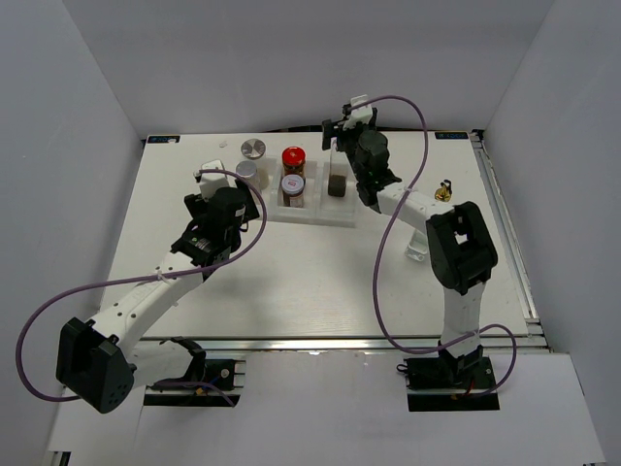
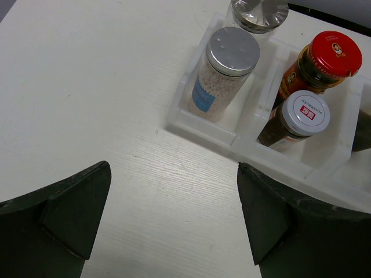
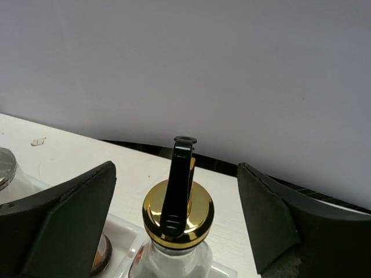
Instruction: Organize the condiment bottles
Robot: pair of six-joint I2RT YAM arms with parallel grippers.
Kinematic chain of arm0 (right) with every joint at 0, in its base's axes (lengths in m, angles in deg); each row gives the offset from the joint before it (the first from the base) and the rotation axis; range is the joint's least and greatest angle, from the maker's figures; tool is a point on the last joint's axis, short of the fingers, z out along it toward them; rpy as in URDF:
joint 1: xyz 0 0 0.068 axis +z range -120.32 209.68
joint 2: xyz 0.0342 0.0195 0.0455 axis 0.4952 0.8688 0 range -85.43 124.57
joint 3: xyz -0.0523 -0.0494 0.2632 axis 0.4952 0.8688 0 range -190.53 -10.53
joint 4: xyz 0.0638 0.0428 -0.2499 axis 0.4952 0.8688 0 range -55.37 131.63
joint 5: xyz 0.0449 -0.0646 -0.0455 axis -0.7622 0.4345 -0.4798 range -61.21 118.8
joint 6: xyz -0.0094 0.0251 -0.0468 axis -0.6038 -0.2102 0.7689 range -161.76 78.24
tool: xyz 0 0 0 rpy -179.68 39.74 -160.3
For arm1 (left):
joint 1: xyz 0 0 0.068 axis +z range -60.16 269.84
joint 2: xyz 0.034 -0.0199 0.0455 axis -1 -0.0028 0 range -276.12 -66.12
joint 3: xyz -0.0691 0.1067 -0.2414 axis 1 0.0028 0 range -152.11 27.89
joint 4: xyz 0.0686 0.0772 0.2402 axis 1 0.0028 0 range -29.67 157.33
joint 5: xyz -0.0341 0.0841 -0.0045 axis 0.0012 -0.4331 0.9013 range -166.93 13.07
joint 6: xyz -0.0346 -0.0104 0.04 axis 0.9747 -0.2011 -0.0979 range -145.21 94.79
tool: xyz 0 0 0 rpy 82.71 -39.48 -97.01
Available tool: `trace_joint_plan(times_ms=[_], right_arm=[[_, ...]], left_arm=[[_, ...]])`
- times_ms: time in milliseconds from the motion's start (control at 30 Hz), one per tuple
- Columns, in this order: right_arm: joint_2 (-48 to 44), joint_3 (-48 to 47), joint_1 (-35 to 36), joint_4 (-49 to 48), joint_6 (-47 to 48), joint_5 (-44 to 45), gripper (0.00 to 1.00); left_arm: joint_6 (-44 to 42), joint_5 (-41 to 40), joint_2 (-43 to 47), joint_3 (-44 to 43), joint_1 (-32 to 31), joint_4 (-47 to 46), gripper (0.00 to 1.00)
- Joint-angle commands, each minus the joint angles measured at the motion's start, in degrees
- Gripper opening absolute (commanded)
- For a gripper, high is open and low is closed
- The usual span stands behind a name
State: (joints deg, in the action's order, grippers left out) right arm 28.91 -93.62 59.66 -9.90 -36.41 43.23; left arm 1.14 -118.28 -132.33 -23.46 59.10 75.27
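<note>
**Spotter:** What are you getting on the left side?

**Op:** I'm looking through the left wrist camera. The left gripper (image 2: 174,171) is hanging over bare table (image 2: 87,87), fingers spread wide with nothing between them, short of the white tray (image 2: 203,130). In the tray's left compartment a silver-lidded jar (image 2: 229,63) of pale grains is standing upright. A second silver-lidded jar (image 2: 259,11) is just behind it.

**Spotter:** And the middle?

**Op:** A white-lidded brown jar (image 2: 304,113) is sitting in front, with a red-lidded jar (image 2: 333,55) behind it. That view is giving me labels and contents, while the top camera is giving me mostly lids there.

**Spotter:** Is the left wrist showing you the right compartment?

**Op:** Only a dark sliver at its edge. The top view is showing a tall bottle (image 1: 337,180) there, dark at the bottom. The right wrist camera is showing its gold collar and black spout close up. The right gripper (image 3: 177,168) is straddling that bottle, its fingers (image 3: 69,220) released and standing apart from it on both sides.

**Spotter:** Anything further right?

**Op:** Only the top camera is catching it. Another gold-topped bottle (image 1: 444,191) is standing on the table beside the right arm (image 1: 461,252), well apart from the tray. Its body is mostly hidden.
</note>
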Motion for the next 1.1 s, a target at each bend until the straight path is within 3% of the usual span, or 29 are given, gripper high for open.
trace_joint_plan(times_ms=[0,167,333,567,733,867,1067], right_arm=[[-6.6,-1.6,0.4,1.9,0.0,0.0,0.89],[-10.3,-5.3,0.4,16.8,-1.8,0.2,0.89],[-14.8,-4.5,0.3,25.2,-2.3,-0.8,0.89],[-26.8,4.8,-0.1,30.4,-4.9,4.8,0.89],[-31.6,0.5,-0.4,51.3,-7.7,12.7,0.89],[-36.7,-1.1,-1.6,62.8,-10.1,19.8,0.89],[-42.5,1.8,-6.6,72.2,-15.0,23.4,0.89]], left_arm=[[-0.2,0.2,1.3,0.1,0.2,-0.5,0.98],[-0.2,0.3,1.8,0.2,0.2,-0.3,0.98],[-0.2,1.1,2.8,0.9,0.2,-0.6,0.98],[-0.3,2.0,4.0,1.6,0.2,-0.8,0.98],[-0.2,2.5,5.2,2.1,0.2,-0.7,0.98],[-0.3,3.0,6.0,2.6,0.2,-1.0,0.98],[-0.5,4.1,5.8,2.7,0.2,-1.0,0.98]])
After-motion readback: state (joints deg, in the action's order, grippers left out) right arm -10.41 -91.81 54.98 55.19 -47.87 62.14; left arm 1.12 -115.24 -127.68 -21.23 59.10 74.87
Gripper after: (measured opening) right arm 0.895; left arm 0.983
